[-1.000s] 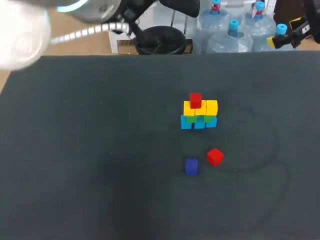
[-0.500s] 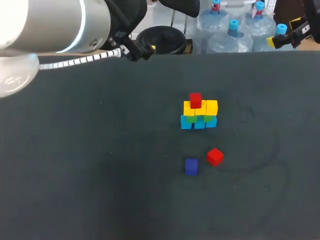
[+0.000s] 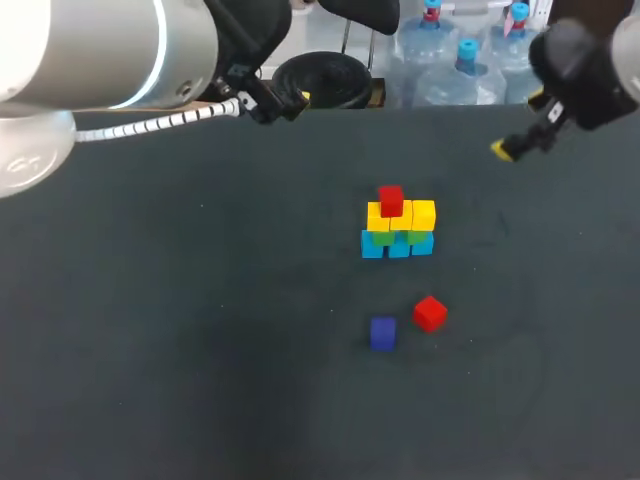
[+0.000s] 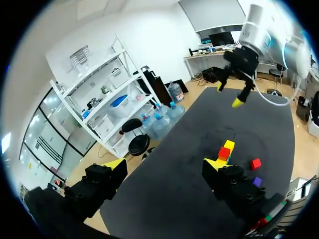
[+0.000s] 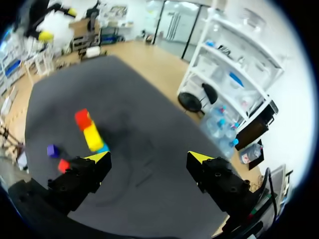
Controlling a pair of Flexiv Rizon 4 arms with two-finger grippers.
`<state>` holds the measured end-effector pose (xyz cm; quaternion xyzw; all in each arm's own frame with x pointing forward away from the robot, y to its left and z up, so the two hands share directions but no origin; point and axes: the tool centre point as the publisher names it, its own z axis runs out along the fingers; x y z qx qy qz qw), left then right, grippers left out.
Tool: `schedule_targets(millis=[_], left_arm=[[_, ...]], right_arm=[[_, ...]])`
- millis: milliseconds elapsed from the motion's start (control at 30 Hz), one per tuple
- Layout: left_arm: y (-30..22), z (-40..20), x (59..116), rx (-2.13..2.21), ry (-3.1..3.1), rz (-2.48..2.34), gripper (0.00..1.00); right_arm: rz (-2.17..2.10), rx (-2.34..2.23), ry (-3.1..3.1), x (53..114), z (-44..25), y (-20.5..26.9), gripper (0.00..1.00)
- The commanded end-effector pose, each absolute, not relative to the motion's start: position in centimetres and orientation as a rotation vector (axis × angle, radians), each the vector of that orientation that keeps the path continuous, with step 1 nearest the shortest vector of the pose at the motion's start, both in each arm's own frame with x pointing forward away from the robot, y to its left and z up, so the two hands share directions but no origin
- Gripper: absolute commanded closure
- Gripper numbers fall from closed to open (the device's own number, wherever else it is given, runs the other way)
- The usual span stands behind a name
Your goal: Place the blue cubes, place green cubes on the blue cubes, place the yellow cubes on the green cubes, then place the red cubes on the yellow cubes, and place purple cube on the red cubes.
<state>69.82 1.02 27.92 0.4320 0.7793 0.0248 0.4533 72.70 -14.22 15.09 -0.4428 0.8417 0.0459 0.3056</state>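
A small pyramid of cubes (image 3: 398, 225) stands right of the table's middle: blue cubes (image 3: 398, 247) at the bottom, green ones (image 3: 383, 238) on them, yellow cubes (image 3: 423, 214) above, and one red cube (image 3: 391, 199) on top. A loose red cube (image 3: 430, 313) and a purple cube (image 3: 382, 333) lie in front of it. My left gripper (image 3: 280, 103) hangs open over the far left edge; in its own view (image 4: 164, 164) the pyramid (image 4: 227, 149) is ahead. My right gripper (image 3: 518, 128) hovers open over the far right, empty (image 5: 149, 157), with the pyramid (image 5: 89, 130) ahead.
The dark table (image 3: 180, 330) carries nothing else. In the left wrist view the loose red cube (image 4: 255, 163) and the purple cube (image 4: 257, 182) lie beside the pyramid, and my right gripper (image 4: 237, 89) hangs beyond it.
My right arm has swung in over the table's far right corner. My left arm came in from the far left earlier and has held still since. The cubes have not moved.
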Motion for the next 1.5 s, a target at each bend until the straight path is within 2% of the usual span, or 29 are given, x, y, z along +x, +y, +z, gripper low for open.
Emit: schedule_targets(millis=[33, 333, 633, 1000, 1500], left_arm=[[1.0, 27.9, 69.8, 1.065, 1.923, 0.063, 0.0], [1.0, 27.9, 69.8, 1.065, 1.923, 0.063, 0.0], [1.0, 27.9, 69.8, 1.065, 1.923, 0.063, 0.0], [1.0, 27.9, 69.8, 1.065, 1.923, 0.063, 0.0], [1.0, 27.9, 69.8, 1.065, 1.923, 0.063, 0.0]], right_arm=[[-0.092, -1.331, 2.338, 69.7, 15.3, -14.6, 0.0], [-0.101, -1.407, 2.449, 64.2, 14.9, -15.5, 0.0], [0.134, -1.297, 2.56, 60.5, 13.9, -15.8, 0.0], [0.241, -1.332, 2.616, 59.8, 11.8, -12.2, 0.0], [0.253, -1.241, 2.693, 58.7, 9.4, -9.8, 0.0]])
